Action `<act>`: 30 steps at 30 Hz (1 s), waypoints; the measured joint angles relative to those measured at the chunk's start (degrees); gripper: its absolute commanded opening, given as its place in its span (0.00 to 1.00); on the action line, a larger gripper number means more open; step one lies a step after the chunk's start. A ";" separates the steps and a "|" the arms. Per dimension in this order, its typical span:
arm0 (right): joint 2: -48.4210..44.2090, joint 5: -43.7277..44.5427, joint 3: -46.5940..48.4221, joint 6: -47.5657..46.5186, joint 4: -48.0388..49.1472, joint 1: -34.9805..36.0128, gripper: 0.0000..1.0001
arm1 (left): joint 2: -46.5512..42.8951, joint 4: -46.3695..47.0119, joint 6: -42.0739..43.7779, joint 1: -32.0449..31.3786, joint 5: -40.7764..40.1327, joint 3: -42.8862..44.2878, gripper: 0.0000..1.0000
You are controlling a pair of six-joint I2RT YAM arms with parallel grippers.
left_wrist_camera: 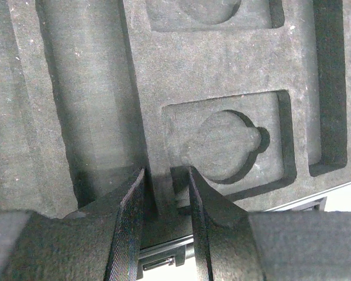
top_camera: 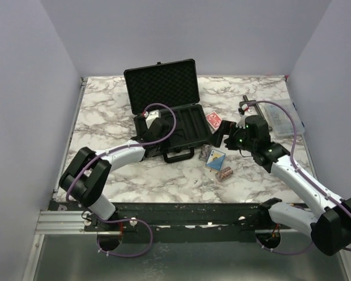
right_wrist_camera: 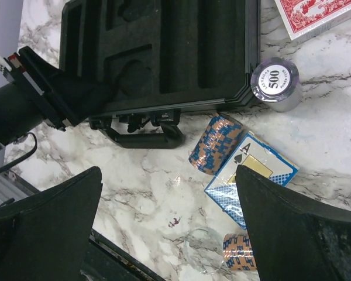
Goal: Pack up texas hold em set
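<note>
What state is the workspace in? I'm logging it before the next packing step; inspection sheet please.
Surface: marble table, nothing spilled seen.
Job's things: case open, visible slots empty; red deck, blue deck, chip stacks outside on table.
Clutter: clear box, T-shaped tool, far right.
Grippers: left gripper low in case foam, jaws narrow, grip unclear; right gripper open above table.
Cables: purple cables, loose loops.
Surroundings: plain walls.

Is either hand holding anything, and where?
Right hand empty, open. Left hand straddles a foam ridge in the case; a firm grip cannot be told.
</note>
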 measured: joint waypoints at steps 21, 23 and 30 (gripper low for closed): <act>1.79 19.58 -0.13 4.92 -5.46 0.00 1.00 | -15.65 -7.76 -3.72 -9.31 -3.41 -9.35 0.78; 3.48 21.73 0.37 5.35 -5.92 0.00 1.00 | -19.98 -11.08 -2.23 -9.33 -3.37 -9.46 0.82; 12.09 25.03 4.46 6.43 -6.71 0.00 1.00 | -36.52 -20.13 3.39 -9.33 -3.10 -8.46 0.86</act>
